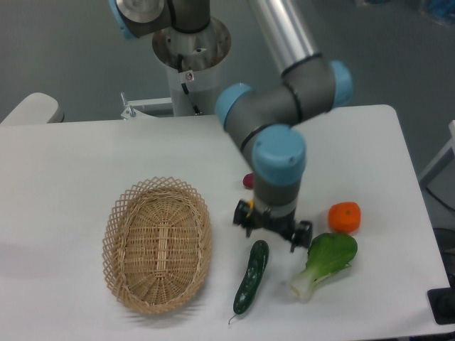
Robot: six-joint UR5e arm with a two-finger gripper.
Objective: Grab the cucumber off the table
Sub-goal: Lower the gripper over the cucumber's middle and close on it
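The cucumber [251, 277] is long, dark green and glossy. It lies on the white table [71, 163] near the front edge, its thin stem tip pointing toward the front. My gripper [274, 227] points down just above and slightly right of the cucumber's far end. The grey and blue wrist covers it from above; only black parts stick out at either side. These are the fingers, and they are wide open. Nothing shows held in them.
An oval wicker basket [158, 245] stands left of the cucumber. A leafy bok choy [323, 263] lies close on its right, with an orange fruit [345, 217] behind it. A small red object [247, 181] peeks out behind the arm. The robot base [190, 50] stands at the back.
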